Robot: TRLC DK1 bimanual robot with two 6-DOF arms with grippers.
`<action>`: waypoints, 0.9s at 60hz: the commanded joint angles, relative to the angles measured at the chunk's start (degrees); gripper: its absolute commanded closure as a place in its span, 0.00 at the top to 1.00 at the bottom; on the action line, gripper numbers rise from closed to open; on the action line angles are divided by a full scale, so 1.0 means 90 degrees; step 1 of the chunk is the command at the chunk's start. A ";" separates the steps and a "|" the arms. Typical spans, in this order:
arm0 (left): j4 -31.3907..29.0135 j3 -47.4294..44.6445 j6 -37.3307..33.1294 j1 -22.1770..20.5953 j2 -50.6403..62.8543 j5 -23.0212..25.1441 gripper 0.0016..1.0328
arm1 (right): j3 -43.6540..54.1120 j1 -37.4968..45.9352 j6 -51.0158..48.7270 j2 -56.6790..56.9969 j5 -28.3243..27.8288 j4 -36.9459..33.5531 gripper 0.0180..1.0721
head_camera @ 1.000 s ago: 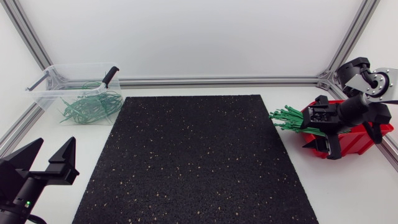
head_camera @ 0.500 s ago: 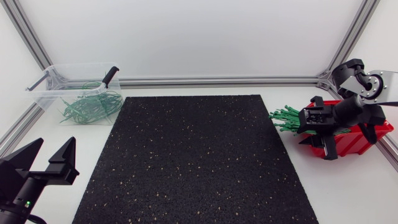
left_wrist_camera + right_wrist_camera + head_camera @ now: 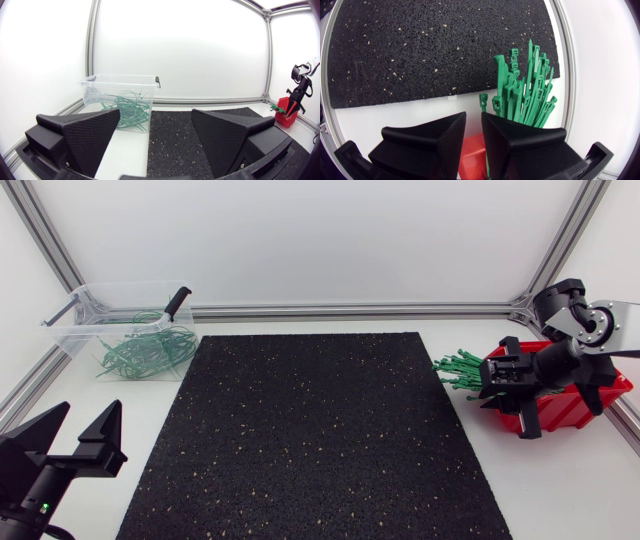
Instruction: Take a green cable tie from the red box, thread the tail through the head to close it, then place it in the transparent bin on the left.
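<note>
- Green cable ties (image 3: pixel 460 368) poke from the red box (image 3: pixel 565 408), right of the black mat (image 3: pixel 310 430).
- Right claw (image 3: pixel 473 116) over that box — fingers a sliver apart, gripping nothing.
- Left claw (image 3: pixel 88 420) gapes wide beside the mat's near-left corner.

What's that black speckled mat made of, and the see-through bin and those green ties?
The mat looks like matte rubber crumb: rough black grain with pale flecks. The bin seems clear hard plastic; its contents show through its walls. The green ties look like smooth moulded plastic, probably nylon, with a slight sheen.
</note>
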State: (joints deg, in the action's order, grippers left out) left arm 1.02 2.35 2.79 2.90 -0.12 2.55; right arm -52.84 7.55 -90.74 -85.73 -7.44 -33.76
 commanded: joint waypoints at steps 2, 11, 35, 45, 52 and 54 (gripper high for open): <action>-0.0064 -0.0271 -0.0046 -0.0029 -0.0055 0.0039 0.96 | 0.0256 -0.0048 -0.0211 0.0112 0.0114 0.0196 0.27; -0.0064 -0.0271 -0.0046 -0.0029 -0.0045 0.0039 0.96 | 0.0441 -0.0116 -0.0211 0.0063 0.0368 0.0606 0.35; -0.0064 -0.0271 -0.0046 -0.0029 -0.0045 0.0039 0.96 | 0.1017 -0.0302 -0.0162 0.0444 0.0602 0.1476 0.44; -0.0064 -0.0271 -0.0046 -0.0029 -0.0045 0.0039 0.96 | 0.1076 -0.0273 -0.0230 0.0561 0.0622 0.1554 0.24; -0.0064 -0.0271 -0.0046 -0.0029 -0.0045 0.0039 0.96 | 0.1076 -0.0263 -0.0230 0.0532 0.0632 0.1593 0.23; -0.0064 -0.0271 -0.0046 -0.0029 -0.0045 0.0039 0.96 | 0.1096 -0.0253 -0.0230 0.0503 0.0632 0.1642 0.23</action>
State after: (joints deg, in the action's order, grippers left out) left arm 1.02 2.35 2.79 2.90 -0.12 2.55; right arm -44.51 5.30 -91.37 -81.36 -2.07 -19.75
